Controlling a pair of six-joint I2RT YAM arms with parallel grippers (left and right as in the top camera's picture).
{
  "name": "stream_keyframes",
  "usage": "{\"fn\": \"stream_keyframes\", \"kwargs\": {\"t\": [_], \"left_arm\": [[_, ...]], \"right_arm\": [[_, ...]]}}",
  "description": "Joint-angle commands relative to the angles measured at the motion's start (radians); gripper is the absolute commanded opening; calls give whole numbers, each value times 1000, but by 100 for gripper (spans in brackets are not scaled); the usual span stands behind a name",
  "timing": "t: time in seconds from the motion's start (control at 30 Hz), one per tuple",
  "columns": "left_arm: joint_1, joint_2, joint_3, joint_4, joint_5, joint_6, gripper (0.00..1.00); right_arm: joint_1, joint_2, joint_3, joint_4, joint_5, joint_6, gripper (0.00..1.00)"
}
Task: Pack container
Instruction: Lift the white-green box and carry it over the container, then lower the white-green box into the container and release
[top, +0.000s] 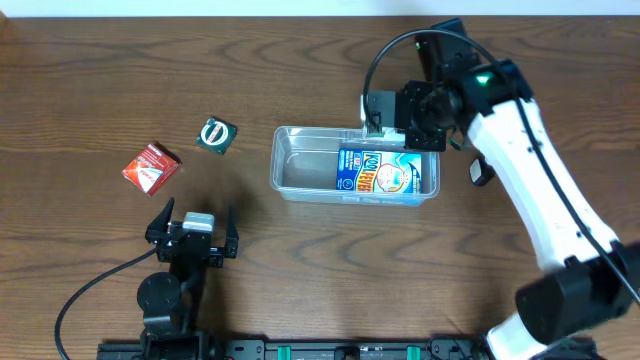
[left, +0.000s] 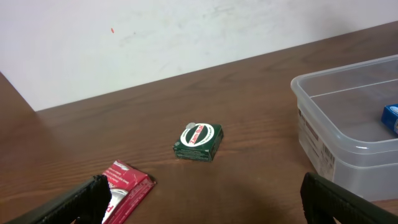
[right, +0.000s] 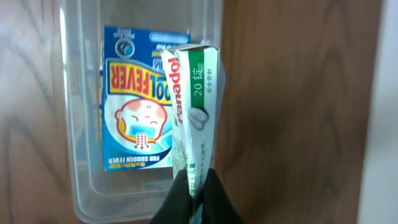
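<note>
The clear plastic container (top: 300, 170) sits mid-table with a blue Kool Fever package (top: 385, 170) lying in its right half. My right gripper (right: 198, 190) is shut on a green-and-white Panadol box (right: 194, 106), holding it over the container's far rim (right: 211, 25); from overhead the gripper (top: 385, 128) is at the tub's back right edge. My left gripper (top: 192, 232) is open and empty near the front edge. A green tin (left: 198, 140) and a red packet (left: 124, 190) lie ahead of it.
The green tin (top: 216, 135) and red packet (top: 151, 167) lie on the wooden table left of the container (left: 348, 118). A wall rises behind the table in the left wrist view.
</note>
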Motion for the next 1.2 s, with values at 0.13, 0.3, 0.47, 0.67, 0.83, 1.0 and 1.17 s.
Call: {"fn": "stream_keyframes", "kwargs": {"t": [0.13,0.3,0.47,0.67,0.83,1.0,1.17], "left_arm": [[4,0,-18,-33,11,13,98],[4,0,-18,-33,11,13,98],[4,0,-18,-33,11,13,98],[4,0,-18,-33,11,13,98],[4,0,-18,-33,11,13,98],[4,0,-18,-33,11,13,98],[4,0,-18,-33,11,13,98]], "right_arm": [[10,95,-2,-22,13,-16,1],[10,135,-3,-27,-6,-16,1],[10,154,-6,-24,-29,-16,1],[8,187,-6,-23,-28,-16,3],[6,206,-6,-6,-27,-16,13],[-9,206,-6,21,-27,-16,15],[-21,206,-6,29,-28,-16,14]]}}
